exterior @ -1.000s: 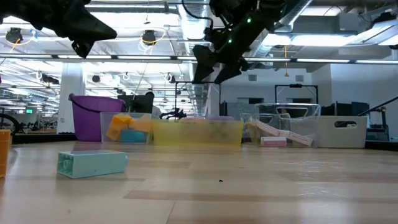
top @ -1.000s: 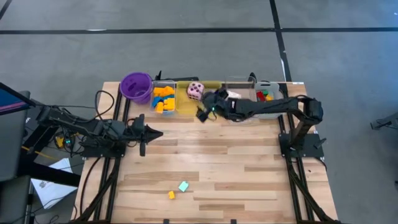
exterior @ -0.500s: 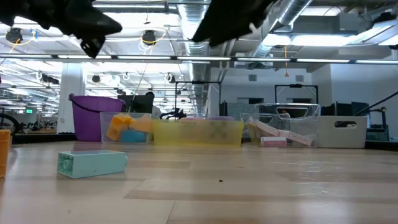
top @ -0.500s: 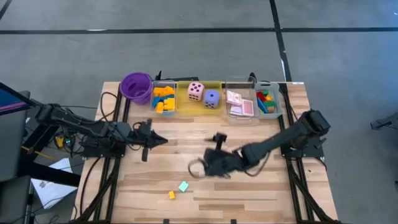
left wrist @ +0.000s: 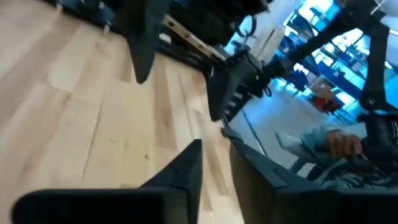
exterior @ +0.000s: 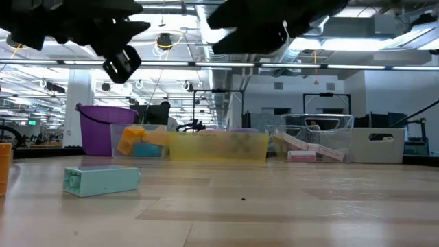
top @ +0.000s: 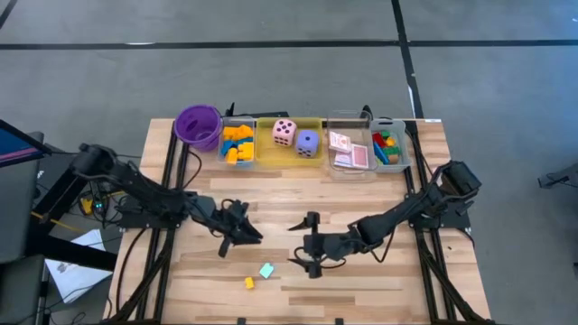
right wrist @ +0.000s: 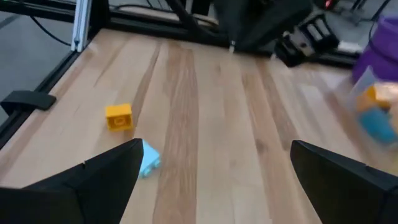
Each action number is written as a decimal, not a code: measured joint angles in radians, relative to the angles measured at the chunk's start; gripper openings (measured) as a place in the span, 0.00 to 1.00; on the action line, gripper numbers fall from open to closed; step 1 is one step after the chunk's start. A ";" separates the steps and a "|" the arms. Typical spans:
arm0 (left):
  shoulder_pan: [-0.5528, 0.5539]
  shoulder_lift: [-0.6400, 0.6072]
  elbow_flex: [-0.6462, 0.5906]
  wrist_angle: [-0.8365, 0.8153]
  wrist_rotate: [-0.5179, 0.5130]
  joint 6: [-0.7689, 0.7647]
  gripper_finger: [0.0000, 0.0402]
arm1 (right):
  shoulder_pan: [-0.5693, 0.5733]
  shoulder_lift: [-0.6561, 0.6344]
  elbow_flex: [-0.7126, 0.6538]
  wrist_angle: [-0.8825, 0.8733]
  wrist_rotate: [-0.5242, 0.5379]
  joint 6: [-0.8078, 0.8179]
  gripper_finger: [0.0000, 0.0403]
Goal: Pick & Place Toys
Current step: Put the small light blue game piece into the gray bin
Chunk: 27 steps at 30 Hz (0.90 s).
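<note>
High view: left jaws [top: 246, 236] and right jaws [top: 304, 244] are hovering over the wooden desk [top: 361, 280], both near a small teal plastic block [top: 266, 270] and small yellow plastic block [top: 249, 283] lying at the front edge.

Low view: teal block is sitting on the desk, arms overhead.

L wrist: left jaws are standing slightly parted, empty.

R wrist: right jaws are gaping wide, empty, w/ both blocks just ahead.
</note>
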 joint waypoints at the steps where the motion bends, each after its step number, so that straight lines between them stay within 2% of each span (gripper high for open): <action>1: 0.000 0.009 0.000 0.000 0.004 0.000 0.21 | 0.000 0.000 -0.004 -0.004 -0.008 0.006 0.99; 6: 0.042 0.016 0.000 -0.001 -0.018 0.028 0.32 | -0.026 0.000 -0.005 -0.024 -0.105 -0.043 0.99; 10: 0.085 0.010 0.000 -0.001 -0.020 0.131 0.39 | -0.069 0.001 -0.005 -0.020 -0.256 -0.044 0.99; 14: 0.134 0.004 0.000 -0.002 -0.049 0.194 0.43 | -0.080 0.069 -0.004 0.014 -0.307 -0.072 0.99; 16: 0.159 -0.002 0.001 0.006 -0.063 0.210 0.45 | -0.084 0.133 0.031 0.052 -0.333 -0.115 0.99; 21: 0.201 -0.039 -0.001 -0.011 -0.065 0.212 0.47 | -0.093 0.241 0.138 0.009 -0.346 -0.263 0.99; 27: 0.204 -0.115 -0.001 -0.104 -0.065 0.213 0.48 | -0.130 0.349 0.279 -0.112 -0.517 -0.292 0.98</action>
